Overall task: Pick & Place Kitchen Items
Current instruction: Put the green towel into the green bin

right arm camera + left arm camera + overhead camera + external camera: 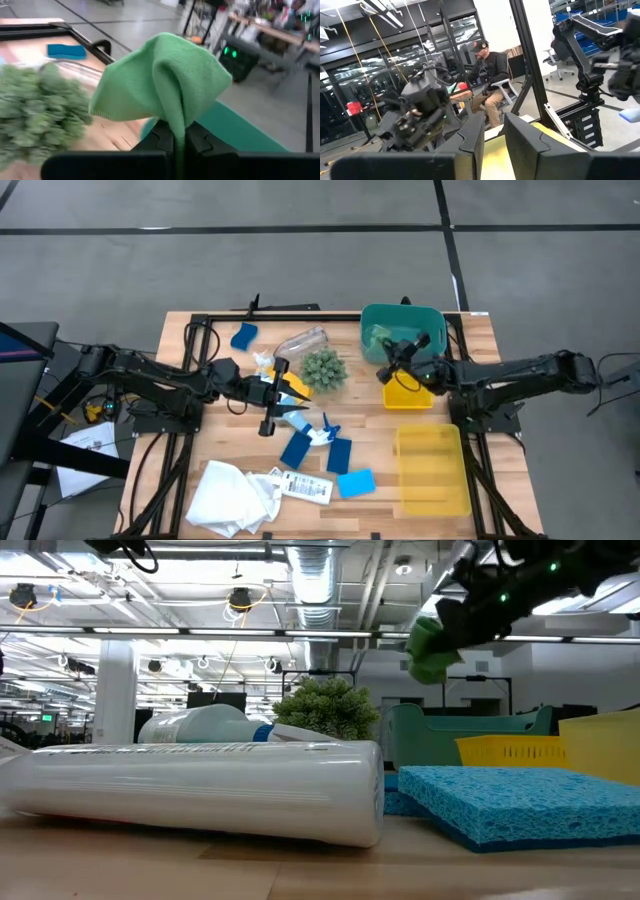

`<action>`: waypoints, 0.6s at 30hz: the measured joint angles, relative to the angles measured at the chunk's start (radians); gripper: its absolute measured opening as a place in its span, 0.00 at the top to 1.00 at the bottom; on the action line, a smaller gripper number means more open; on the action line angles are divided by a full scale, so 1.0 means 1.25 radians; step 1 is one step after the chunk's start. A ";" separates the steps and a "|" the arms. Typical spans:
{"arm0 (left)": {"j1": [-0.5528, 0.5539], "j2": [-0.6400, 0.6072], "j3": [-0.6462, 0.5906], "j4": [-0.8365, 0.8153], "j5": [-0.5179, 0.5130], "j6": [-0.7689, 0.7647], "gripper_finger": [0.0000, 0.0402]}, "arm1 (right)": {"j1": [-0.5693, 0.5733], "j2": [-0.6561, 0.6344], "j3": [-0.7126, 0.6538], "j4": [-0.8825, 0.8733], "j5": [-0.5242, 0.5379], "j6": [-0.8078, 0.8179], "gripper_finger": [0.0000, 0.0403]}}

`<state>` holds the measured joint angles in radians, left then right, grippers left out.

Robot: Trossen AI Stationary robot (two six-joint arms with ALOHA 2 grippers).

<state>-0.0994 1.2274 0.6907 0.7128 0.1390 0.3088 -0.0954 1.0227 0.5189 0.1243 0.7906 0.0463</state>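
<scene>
We find the left gripper (270, 402) over the middle of the table, its fingers (470, 142) drawn close with a narrow gap and nothing pinched between the two pads. Just ahead of those fingertips lie the blue sponges (297, 448), and past them, nearer the table's front edge, the white cloth (232, 495) with a white labelled tube (305, 487) beside it. To the far side of the left fingers rest the clear spray bottle (300, 341), on its side, and the plant ball (323, 368), touching or nearly touching one another. Further right, we record the right gripper (400, 352) raised over the teal bin (402, 330), its fingers (165, 137) closed on a green cloth (162, 82) that drapes upward and forward from between them. The yellow bin (431, 470) stands well in front of those fingers, toward the table's front right.
</scene>
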 joint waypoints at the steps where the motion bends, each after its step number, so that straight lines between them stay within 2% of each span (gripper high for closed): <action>1: 0.000 0.000 0.000 0.000 0.000 0.000 0.82 | -0.020 -0.008 -0.006 -0.010 -0.009 0.012 0.99; 10: 0.000 0.000 0.000 0.000 -0.003 0.000 0.82 | -0.154 -0.052 -0.054 -0.057 -0.067 0.100 0.99; 18: 0.000 0.000 0.000 -0.001 -0.003 0.000 0.82 | -0.232 -0.055 -0.053 -0.159 -0.068 0.131 0.99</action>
<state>-0.0994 1.2274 0.6911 0.7113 0.1348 0.3088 -0.3860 0.9539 0.4522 -0.0742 0.7059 0.2106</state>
